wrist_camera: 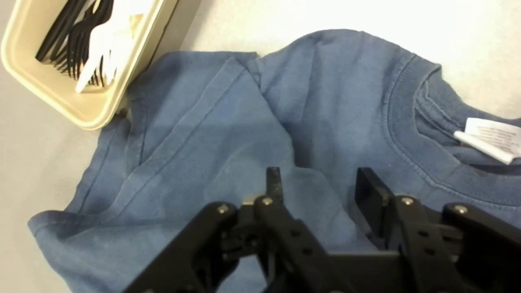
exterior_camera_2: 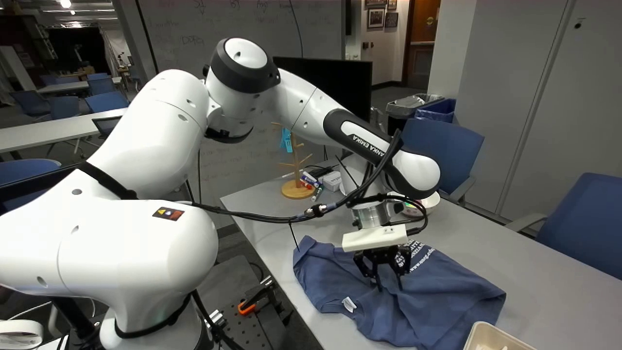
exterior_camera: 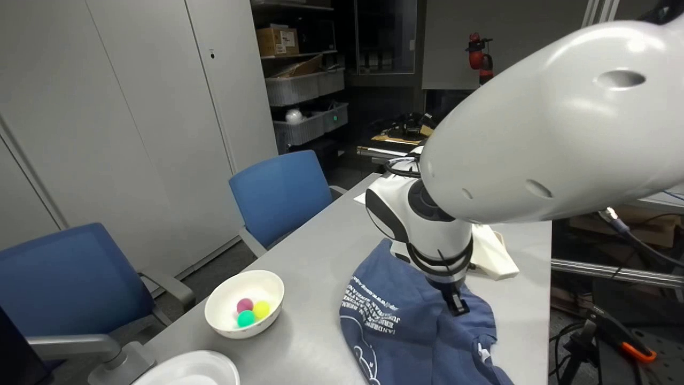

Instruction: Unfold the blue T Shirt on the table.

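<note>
Gripper (wrist_camera: 319,177), foremost in wrist view: fingers (wrist_camera: 274,185) apart over a fold (wrist_camera: 307,183) in the blue T-shirt (wrist_camera: 346,110), contact unclear, presumably placed to pinch and draw it flat. T-shirt lies rumpled on the bench (exterior_camera: 315,272); wrist view: collar (wrist_camera: 401,130) at three o'clock, cutlery tray (wrist_camera: 53,87) at ten.

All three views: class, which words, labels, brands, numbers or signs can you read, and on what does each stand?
"ANKA EMIKA": robot arm.
"www.": blue T-shirt; the rest of its print is too small to read surely.
Yellow triangle sign: sticker on the arm; finer marks too small.
"DDP", last letter unclear: whiteboard; other writing too faint.
Too blurred: neck tag, carton label.
</note>
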{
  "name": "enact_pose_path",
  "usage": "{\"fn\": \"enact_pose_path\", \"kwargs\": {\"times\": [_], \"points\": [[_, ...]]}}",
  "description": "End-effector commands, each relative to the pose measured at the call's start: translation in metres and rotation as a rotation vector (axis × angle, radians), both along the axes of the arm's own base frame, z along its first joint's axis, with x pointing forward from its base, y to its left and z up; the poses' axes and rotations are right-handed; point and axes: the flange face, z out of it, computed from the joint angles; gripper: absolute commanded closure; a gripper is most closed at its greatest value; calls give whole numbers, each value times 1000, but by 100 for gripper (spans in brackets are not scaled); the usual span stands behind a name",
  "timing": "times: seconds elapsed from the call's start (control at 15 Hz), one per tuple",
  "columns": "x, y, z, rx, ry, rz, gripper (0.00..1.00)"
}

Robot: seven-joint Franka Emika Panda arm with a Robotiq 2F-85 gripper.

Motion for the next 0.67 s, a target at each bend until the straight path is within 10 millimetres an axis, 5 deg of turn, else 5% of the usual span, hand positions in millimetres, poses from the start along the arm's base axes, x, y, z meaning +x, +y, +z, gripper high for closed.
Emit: {"fn": "enact_pose_path", "kwargs": {"times": [0.0, 0.27, 0.6], "points": [[4, -10, -8, -7, 2, -2, 81], [6, -14, -13, 0, 0, -17, 100], [13, -17, -6, -8, -28, -27, 100]]}}
